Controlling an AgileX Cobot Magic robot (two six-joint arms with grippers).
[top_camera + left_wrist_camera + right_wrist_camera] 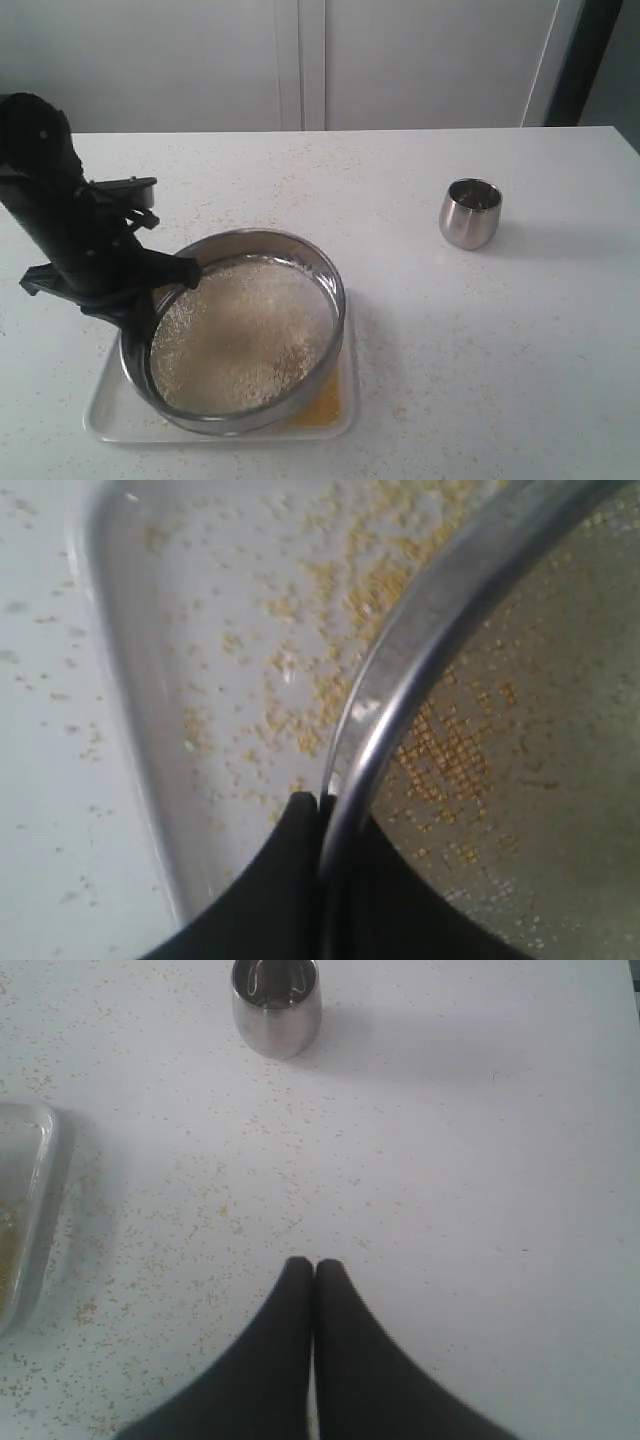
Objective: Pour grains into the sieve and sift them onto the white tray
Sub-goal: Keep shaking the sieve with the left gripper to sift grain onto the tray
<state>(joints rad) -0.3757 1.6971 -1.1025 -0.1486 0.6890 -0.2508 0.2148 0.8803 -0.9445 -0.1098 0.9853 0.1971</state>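
1. Shiny polished metal on sieve (338, 300) rim; fine grey mesh base.
2. Smooth, glossy finish on white tray (108, 416).
3. Satin-bright metal on cup (470, 215).
4. Matt black on right gripper (315, 1265).
5. Smooth matt tabletop (500, 360).

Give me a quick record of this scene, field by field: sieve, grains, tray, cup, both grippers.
sieve: over the white tray, rim clamped by left gripper
grains: pale ones in the sieve, golden ones on the tray
steel cup: upright on the table, apart
right gripper: shut, holding nothing, above the table
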